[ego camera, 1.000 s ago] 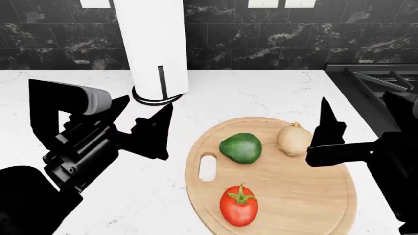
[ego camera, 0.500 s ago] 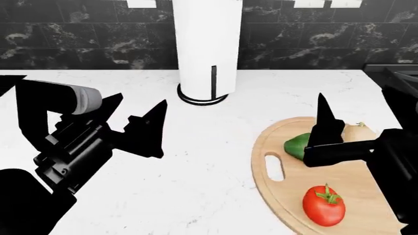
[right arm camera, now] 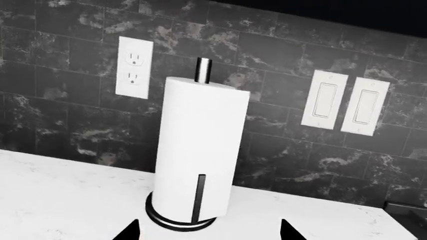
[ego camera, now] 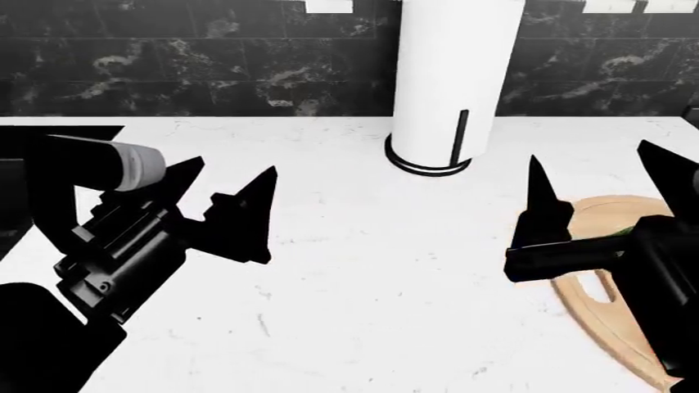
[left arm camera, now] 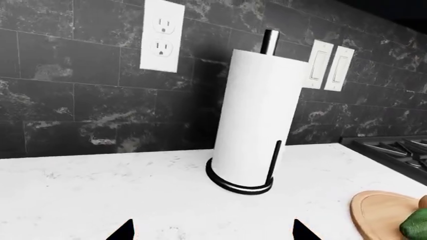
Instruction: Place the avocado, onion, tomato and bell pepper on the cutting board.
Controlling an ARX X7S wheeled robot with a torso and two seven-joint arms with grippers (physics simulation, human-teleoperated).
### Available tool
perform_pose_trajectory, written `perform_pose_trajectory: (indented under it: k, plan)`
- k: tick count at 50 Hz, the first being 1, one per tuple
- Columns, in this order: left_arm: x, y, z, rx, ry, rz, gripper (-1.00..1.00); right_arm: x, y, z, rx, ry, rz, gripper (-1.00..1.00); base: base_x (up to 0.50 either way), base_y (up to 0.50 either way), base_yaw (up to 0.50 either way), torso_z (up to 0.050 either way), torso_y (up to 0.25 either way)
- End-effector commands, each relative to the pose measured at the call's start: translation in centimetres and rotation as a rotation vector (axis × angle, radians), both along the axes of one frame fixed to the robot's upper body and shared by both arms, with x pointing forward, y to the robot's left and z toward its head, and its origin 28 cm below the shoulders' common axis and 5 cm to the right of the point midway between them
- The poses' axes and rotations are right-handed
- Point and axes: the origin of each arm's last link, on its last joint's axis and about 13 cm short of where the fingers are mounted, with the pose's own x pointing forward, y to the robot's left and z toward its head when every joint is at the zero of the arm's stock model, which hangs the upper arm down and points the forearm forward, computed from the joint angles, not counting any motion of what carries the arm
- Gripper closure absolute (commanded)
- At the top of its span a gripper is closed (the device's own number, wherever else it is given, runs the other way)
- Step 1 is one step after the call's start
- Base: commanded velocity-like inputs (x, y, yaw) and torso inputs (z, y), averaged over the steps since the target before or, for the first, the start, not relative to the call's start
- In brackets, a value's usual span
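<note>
both grippers spread and empty: left gripper (ego camera: 229, 187), right gripper (ego camera: 595, 176). cutting board (ego camera: 611, 307) sits at right edge, avocado (left arm camera: 417, 224) on it. bell pepper not in view; scan left slowly, arms clear of paper towel holder (ego camera: 448, 78).

In the head view, the cutting board (ego camera: 611, 323) is cut off by the edge at 4 o'clock, and much of it is covered by the right gripper (ego camera: 595, 184). Only a thin green sliver (ego camera: 620, 232) is seen above that gripper; which vegetable it is cannot be told. The paper towel roll (ego camera: 453, 74) is cut at 12 o'clock. In the left wrist view, the board (left arm camera: 380, 212) and a green piece (left arm camera: 417, 225) are cut at 4 o'clock. In both wrist views only the fingertips (left arm camera: 123, 231) (right arm camera: 130, 231) are seen.
</note>
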Motion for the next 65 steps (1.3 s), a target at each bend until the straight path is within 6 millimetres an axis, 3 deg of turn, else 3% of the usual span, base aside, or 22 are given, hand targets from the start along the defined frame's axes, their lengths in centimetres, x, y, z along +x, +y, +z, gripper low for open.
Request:
perform_pose_trajectory:
  k: [1,65]
  plan:
    - [0.04,0.15,0.1,-0.009,-0.007,0.0,-1.0,-0.15,0.17,0.33,-0.005,-0.011,0.002,-1.0,0.0,0.5,0.0,0.0,0.0]
    - [-0.27,0.62,0.06,-0.002,-0.018,0.037,-1.0,0.51,0.28,-0.16,0.006,-0.023,0.04,-1.0,0.0,0.5,0.0,0.0,0.0]
